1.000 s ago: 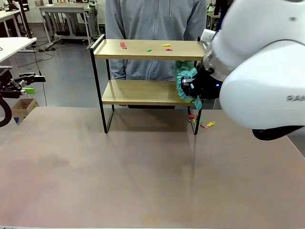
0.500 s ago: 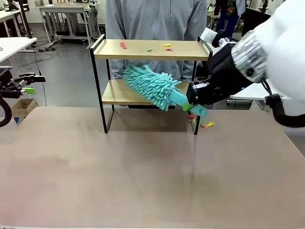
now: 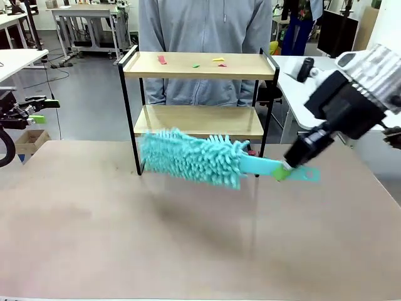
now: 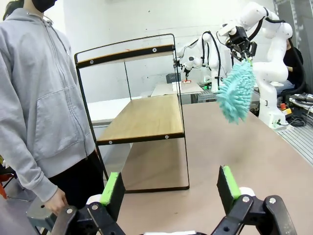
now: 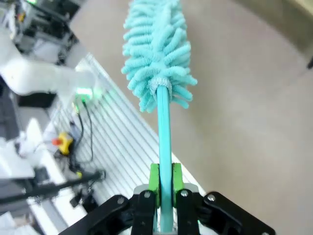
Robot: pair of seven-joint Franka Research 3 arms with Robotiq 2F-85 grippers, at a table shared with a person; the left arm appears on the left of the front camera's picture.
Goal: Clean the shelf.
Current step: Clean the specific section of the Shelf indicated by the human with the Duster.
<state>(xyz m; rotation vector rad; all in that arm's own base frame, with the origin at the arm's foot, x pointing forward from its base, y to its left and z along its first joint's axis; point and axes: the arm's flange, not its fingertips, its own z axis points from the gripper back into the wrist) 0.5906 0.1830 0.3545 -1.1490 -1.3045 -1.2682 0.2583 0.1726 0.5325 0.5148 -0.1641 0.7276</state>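
The shelf stands at the far side of the table, with small red, green and yellow scraps on its top board; its lower board looks bare. My right gripper is shut on the handle of a fluffy teal duster, held level well above the table in front of the shelf legs. In the right wrist view the green pads clamp the handle and the duster head points away. My left gripper is open and holds nothing; it faces the shelf end-on from the far left.
A person in a grey hoodie stands right behind the shelf. A few coloured scraps lie on the table by the shelf's right leg. A white side table stands at the right and a cardboard box on the floor at the left.
My right arm swung back from the shelf's right end. The duster swept out past the lower board and now hangs lower and level over the table. The left arm stayed still.
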